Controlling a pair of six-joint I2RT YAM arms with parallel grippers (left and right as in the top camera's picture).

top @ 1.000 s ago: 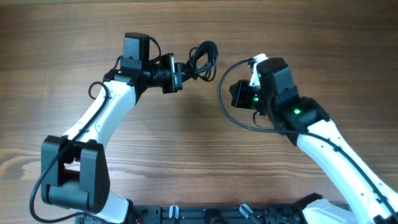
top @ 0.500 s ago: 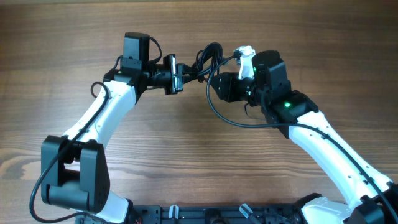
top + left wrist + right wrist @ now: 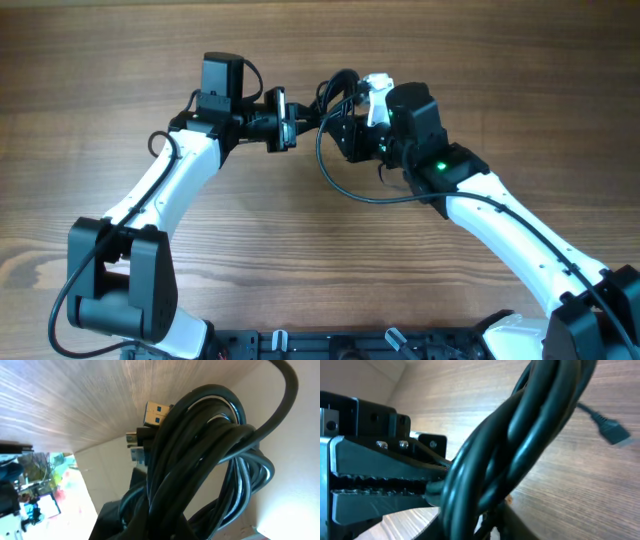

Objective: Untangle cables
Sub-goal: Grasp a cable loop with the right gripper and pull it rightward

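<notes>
Evidently the left gripper (image 3: 297,113) was clamped on a strand of the cables (image 3: 336,88), holding the coiled bundle seemingly off the worktop (image 3: 300,250) at its far middle, probably as an anchor. Just right of it, the right gripper (image 3: 347,135) sat close against the loops; whether it was closed, I could not tell.

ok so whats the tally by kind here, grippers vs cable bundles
grippers: 2 (left gripper, right gripper)
cable bundle: 1, dark, held off the table
total: 3
</notes>
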